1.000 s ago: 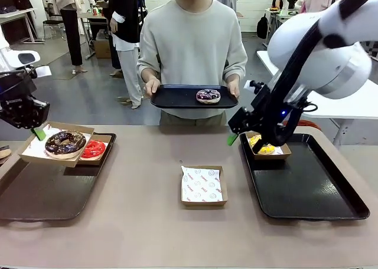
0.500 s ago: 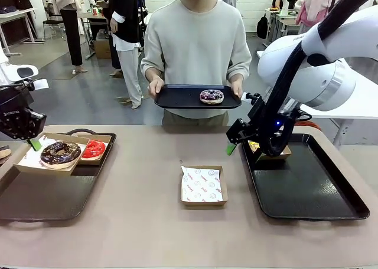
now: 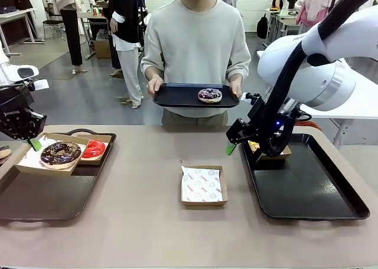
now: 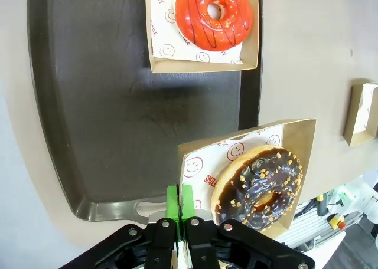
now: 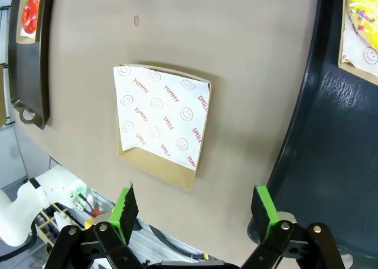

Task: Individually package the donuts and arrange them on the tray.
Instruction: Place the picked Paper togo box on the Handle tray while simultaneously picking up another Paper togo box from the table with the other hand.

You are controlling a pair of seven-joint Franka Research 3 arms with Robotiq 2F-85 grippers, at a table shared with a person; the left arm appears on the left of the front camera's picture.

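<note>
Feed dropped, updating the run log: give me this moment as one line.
left gripper: shut on chocolate donut box over left tray | right gripper: open, near empty box | person: holds tray with purple donut

- This looks like a robot lab, a big room for tests.
- A big white robot arm (image 3: pixel 322 62) reaches over the tabletop (image 3: pixel 142 222).
- More tables (image 3: pixel 15 15) stand far back on a bare gray floor (image 3: pixel 88 98).
- People (image 3: pixel 69 21) stand around back there.
</note>
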